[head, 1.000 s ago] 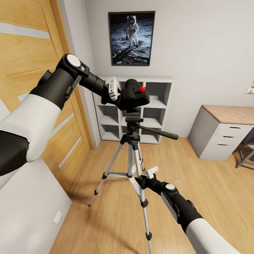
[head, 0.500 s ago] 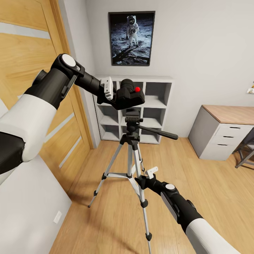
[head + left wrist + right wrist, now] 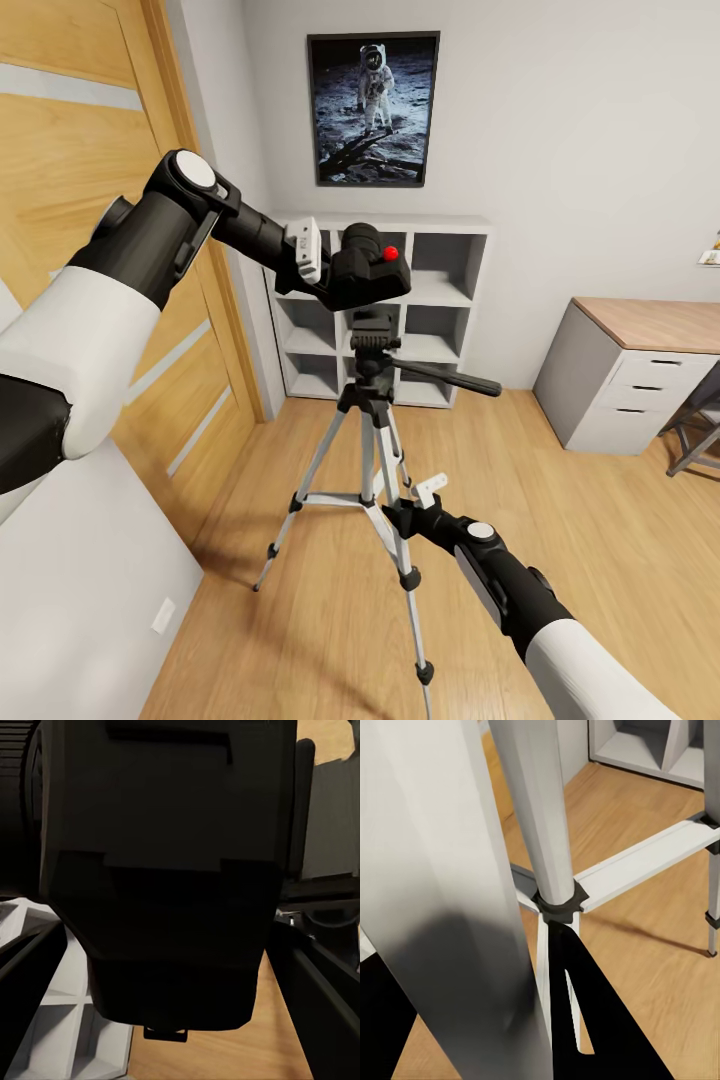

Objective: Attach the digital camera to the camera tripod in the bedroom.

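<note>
While the left hand (image 3: 335, 275) grips the camera (image 3: 370, 272), it hangs just above the tripod (image 3: 378, 420) head, and I judge it not seated yet: I can't tell whether base and mount plate touch. Up close from the left wrist, the camera (image 3: 165, 870) body blocks nearly everything. Low down, the right hand (image 3: 400, 515) is closed on a tripod leg, steadying it, I'd say. What's left, as I read it: lower the camera onto the head and lock it. All three feet stand on a light plank floor (image 3: 600, 560). Behind it, a white cube shelf (image 3: 440, 300) under an astronaut poster (image 3: 373, 108); oak door (image 3: 90, 200) at left, grey table (image 3: 640, 385) with drawers at right.
</note>
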`<state>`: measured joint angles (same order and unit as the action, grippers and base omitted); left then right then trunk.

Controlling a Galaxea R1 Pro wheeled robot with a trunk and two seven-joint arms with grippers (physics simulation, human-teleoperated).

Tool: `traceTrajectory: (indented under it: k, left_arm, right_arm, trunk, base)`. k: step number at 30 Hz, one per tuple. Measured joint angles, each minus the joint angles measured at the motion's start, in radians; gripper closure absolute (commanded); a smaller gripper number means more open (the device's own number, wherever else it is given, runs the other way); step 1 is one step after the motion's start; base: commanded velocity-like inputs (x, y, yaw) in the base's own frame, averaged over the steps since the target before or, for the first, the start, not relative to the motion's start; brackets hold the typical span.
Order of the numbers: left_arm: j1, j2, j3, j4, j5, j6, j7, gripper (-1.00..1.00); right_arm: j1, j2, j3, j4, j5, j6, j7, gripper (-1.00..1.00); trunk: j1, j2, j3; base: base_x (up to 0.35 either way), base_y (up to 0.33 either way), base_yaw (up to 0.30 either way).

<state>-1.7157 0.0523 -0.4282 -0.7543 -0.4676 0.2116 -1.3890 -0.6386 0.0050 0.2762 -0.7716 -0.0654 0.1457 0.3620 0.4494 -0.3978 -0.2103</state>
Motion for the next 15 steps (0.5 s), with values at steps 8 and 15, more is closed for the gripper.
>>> traceTrajectory:
  k: [8,15]
  left_arm:
    - [0.000,-0.010,-0.008,-0.006,-0.003,0.000,-0.014,1.00]
    - [0.000,-0.016,-0.011,-0.018,-0.002,0.003,-0.049,1.00]
  right_arm:
    - [-0.001,0.008,-0.003,0.002,0.023,0.003,-0.005,1.00]
    - [-0.001,0.010,-0.002,0.002,0.025,0.003,-0.007,1.00]
  trunk:
    - [0.000,-0.001,0.000]
    - [0.000,-0.001,0.000]
  base:
    - [0.000,0.000,0.000]
    - [0.000,0.000,0.000]
